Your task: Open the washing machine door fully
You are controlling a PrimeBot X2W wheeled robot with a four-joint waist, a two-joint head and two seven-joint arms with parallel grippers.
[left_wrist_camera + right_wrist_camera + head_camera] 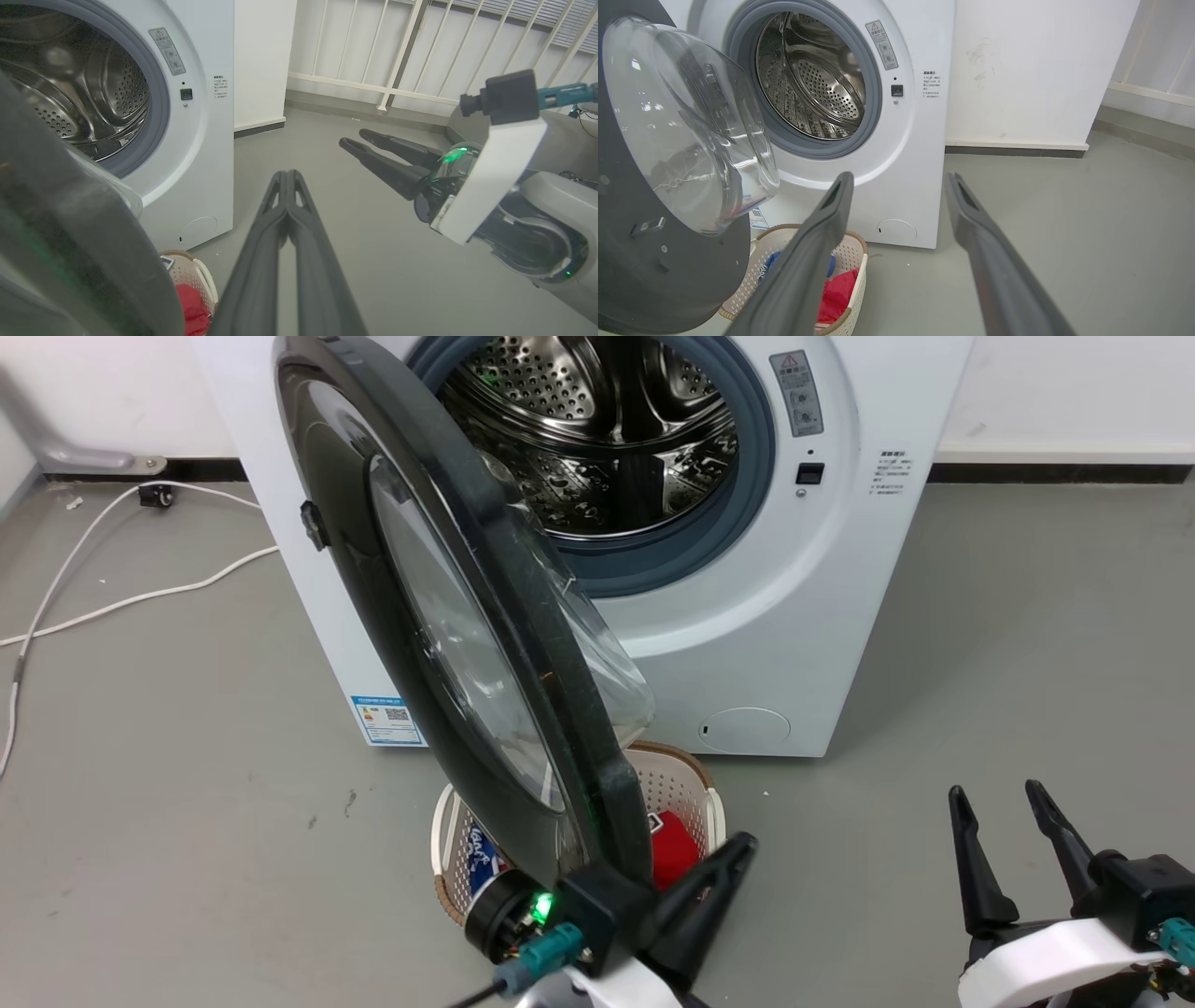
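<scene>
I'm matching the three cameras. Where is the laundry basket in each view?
Head view: laundry basket lower centre, mostly behind the washing machine door.
Left wrist view: laundry basket bottom left, beside the door's rim.
Right wrist view: laundry basket bottom, left of centre, below the door.
Shared landmark: round flap low on the washing machine, just above the basket in each.

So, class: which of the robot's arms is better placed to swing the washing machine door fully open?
Left. The left gripper, shut, sits right beside the rim of the half-open washing machine door; the right gripper hangs open, well clear of it.
</scene>
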